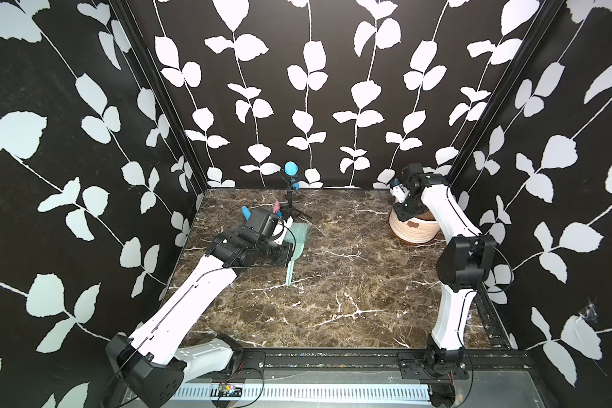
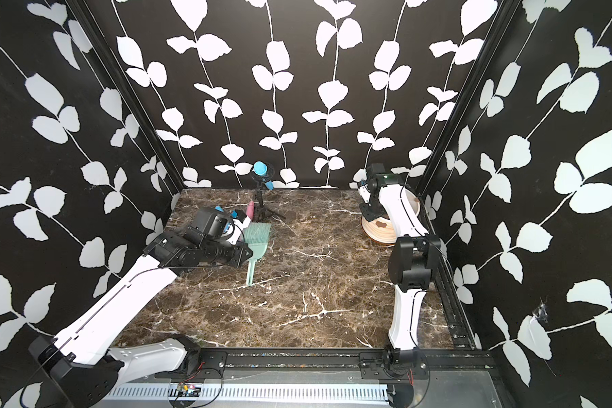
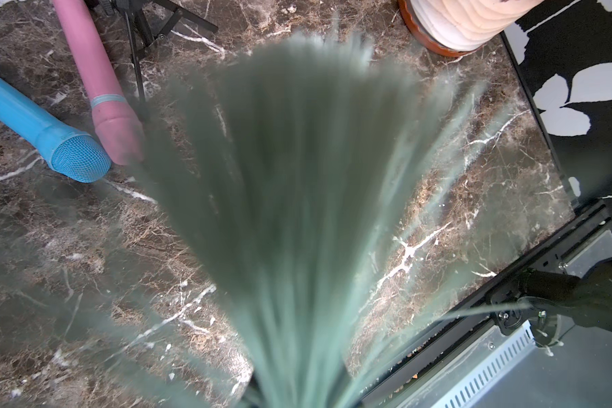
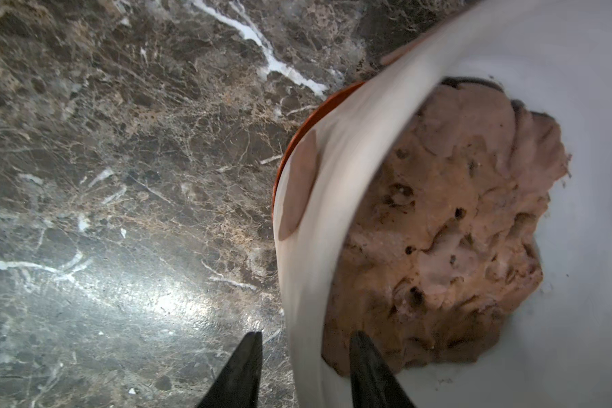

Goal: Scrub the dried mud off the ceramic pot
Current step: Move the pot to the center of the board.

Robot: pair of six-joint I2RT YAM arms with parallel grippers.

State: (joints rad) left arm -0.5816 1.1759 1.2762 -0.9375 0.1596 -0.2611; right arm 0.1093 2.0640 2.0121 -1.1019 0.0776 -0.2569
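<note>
- Ceramic pot [image 1: 419, 231], cream and ribbed, stands on its terracotta saucer [image 1: 416, 243] in the far right corner of the marble table [image 1: 333, 282]. It is close to the right wall and partly hidden by the right arm.
- Dried mud [image 1: 411, 223] shows in both top views as one flat reddish-brown patch stuck to the side of the pot that faces the front. From the right wrist it looks oval and sits on the outer wall just under the rim.
- Inside the pot lies a lumpy brown soil mass [image 4: 438, 229].
- The right gripper [image 4: 307, 335] hangs over the pot's rim, with one black finger outside the wall and the other inside, above the soil. The jaws stand apart with a little gap on each side of the wall, so nothing is clamped. The rim looks blurred there.
- The left gripper [image 1: 286, 226] is over the left back part of the table, closed on a teal brush [image 1: 296, 247]. Its fingers are hidden, but from the left wrist the bristles fan out, blurred, straight from where the fingers would be. In the top views the brush handle points towards the front.
- Just beside that gripper, a pink microphone [image 3: 96, 70] and a blue microphone [image 3: 50, 141] lie on the marble with their heads close together.
- Behind them a small black tripod [image 1: 291, 203] carries a second blue microphone [image 1: 290, 169] near the back wall.
</note>
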